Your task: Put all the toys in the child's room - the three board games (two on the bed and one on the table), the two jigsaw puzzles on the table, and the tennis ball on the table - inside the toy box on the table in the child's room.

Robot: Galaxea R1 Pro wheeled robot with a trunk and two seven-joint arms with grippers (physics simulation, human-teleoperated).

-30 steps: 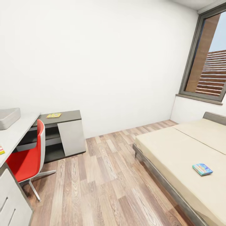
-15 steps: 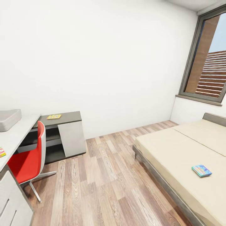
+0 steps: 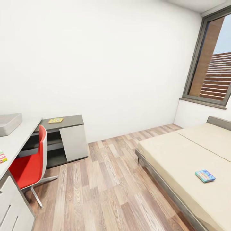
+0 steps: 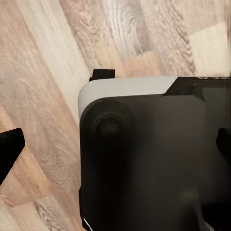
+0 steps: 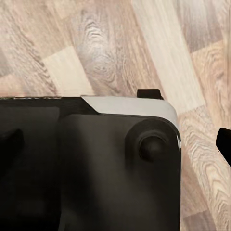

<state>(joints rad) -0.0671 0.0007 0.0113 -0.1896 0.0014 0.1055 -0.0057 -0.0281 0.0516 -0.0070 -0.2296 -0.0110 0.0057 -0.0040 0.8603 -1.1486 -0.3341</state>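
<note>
A mostly blue board game [image 3: 205, 175] lies flat on the beige bed [image 3: 179, 154] at the right. At the left, the light grey toy box [image 3: 8, 123] stands on the pale table [image 3: 19, 138]. A colourful box corner [image 3: 2, 158], possibly another board game, lies near the table's front edge, cut off by the picture. One mosaic jigsaw puzzle [image 3: 55, 120] rests on the lower dark grey top. In the wrist views my left gripper [image 4: 115, 149] and right gripper [image 5: 115, 147] hang open and empty over my own black base and the wood floor. The tennis ball is out of view.
A red swivel chair [image 3: 30, 163] is tucked against the table. Wood-plank floor [image 3: 106, 179] stretches between table and bed. A dark-framed window [image 3: 211, 61] is at the right, and a white wall is behind.
The whole head view has shifted slightly, so the camera has moved. The objects themselves have not moved.
</note>
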